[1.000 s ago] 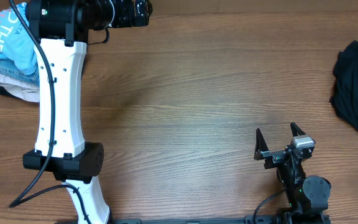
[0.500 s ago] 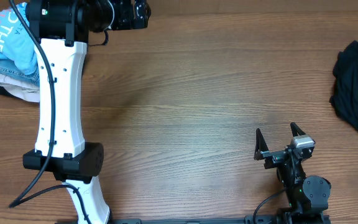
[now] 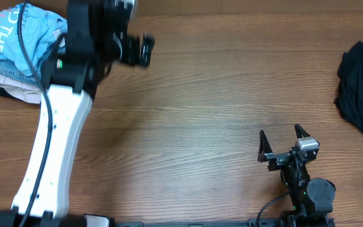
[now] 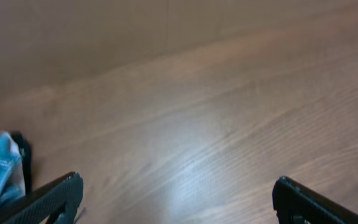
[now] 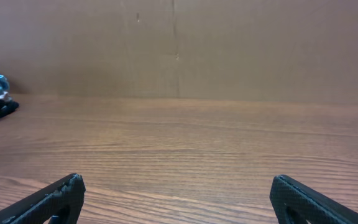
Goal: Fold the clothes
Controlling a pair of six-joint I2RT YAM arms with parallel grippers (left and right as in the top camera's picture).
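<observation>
sky-blue t-shirt (image 3: 17, 31) lies heaped far left; left gripper (image 4: 178, 186) and right gripper (image 5: 176, 180) both gape wide, empty. next, likely: fetching the dark garment (image 3: 361, 88).

The overhead view looks straight down on the whole table (image 3: 200, 94), while both wrist views look low across it, each catching the blue T-shirt (image 3: 5, 44) at left.

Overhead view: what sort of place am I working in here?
Probably a robot test bench, not a home: a bare wood-grain table, a plain brown backboard behind it, and, heaped at its ends, a sky-blue T-shirt left and a dark garment right.
</observation>
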